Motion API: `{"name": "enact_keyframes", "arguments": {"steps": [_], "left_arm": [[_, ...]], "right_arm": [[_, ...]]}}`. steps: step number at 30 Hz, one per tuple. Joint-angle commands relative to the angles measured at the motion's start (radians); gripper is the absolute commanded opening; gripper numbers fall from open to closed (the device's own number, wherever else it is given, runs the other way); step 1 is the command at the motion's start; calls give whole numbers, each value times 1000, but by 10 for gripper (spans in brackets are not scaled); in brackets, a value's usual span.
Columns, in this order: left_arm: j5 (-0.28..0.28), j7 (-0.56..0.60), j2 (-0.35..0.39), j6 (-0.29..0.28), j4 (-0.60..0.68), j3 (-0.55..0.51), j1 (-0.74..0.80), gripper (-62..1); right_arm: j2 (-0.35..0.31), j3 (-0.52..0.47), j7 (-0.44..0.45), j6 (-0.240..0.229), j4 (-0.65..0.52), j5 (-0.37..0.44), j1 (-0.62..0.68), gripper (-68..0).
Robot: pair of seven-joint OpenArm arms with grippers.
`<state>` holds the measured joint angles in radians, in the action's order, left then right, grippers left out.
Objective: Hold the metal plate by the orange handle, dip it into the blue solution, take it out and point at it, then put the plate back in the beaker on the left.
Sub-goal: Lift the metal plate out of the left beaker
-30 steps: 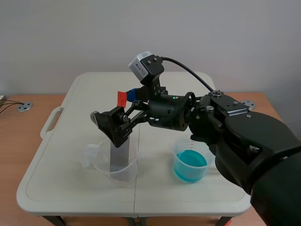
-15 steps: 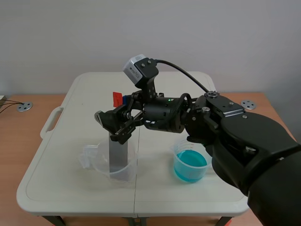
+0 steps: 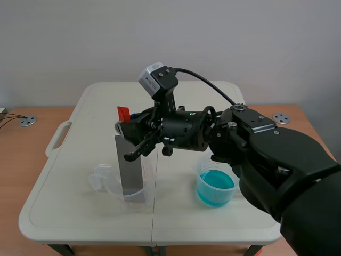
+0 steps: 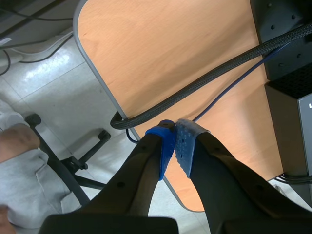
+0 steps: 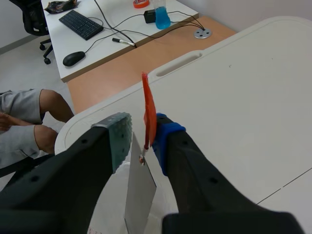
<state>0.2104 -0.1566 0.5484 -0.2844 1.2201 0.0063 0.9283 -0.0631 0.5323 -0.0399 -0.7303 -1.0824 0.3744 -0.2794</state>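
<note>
Low and right of centre in the scene view, the beaker of blue solution [image 3: 216, 188] sits on the pale tabletop [image 3: 69, 213]. Left of it, the clear beaker [image 3: 109, 184] holds the metal plate [image 3: 130, 168], which stands about upright. The orange handle [image 3: 123, 113] tops the plate. The right end effector [image 5: 142, 139] straddles that handle, nearly closed and not yet clamped. Its blue pad [image 5: 165, 136] is right at the handle and its grey-green pad [image 5: 119, 139] is apart from it. The left end effector [image 4: 174, 141], off the tabletop, is closed on nothing. The plate looks thin, stiff, light and smooth. The flat handle is the place to pinch, squarely on both faces. The light beaker may tip if the plate drags on its rim.
</note>
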Motion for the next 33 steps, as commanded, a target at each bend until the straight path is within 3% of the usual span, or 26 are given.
{"name": "enact_keyframes", "arguments": {"steps": [1,6,20,24,30,33], "left_arm": [[6,3,-3,-2,17,-5,16,-567],[6,3,-3,-2,17,-5,16,-567],[11,3,-3,-2,17,-5,16,-567],[10,3,-3,-2,17,-5,16,-567],[10,2,-5,-2,17,-5,16,-567],[10,3,-5,-2,17,-5,16,-567]], "right_arm": [[5,7,13,-15,-13,14,-22,-611],[5,7,36,-15,-13,14,-22,-657],[5,6,67,-15,-27,14,-6,-662],[2,7,72,-15,-95,5,24,-662],[-2,6,71,-15,-233,-95,100,-662],[-18,6,72,-15,-307,-103,134,-662]]}}
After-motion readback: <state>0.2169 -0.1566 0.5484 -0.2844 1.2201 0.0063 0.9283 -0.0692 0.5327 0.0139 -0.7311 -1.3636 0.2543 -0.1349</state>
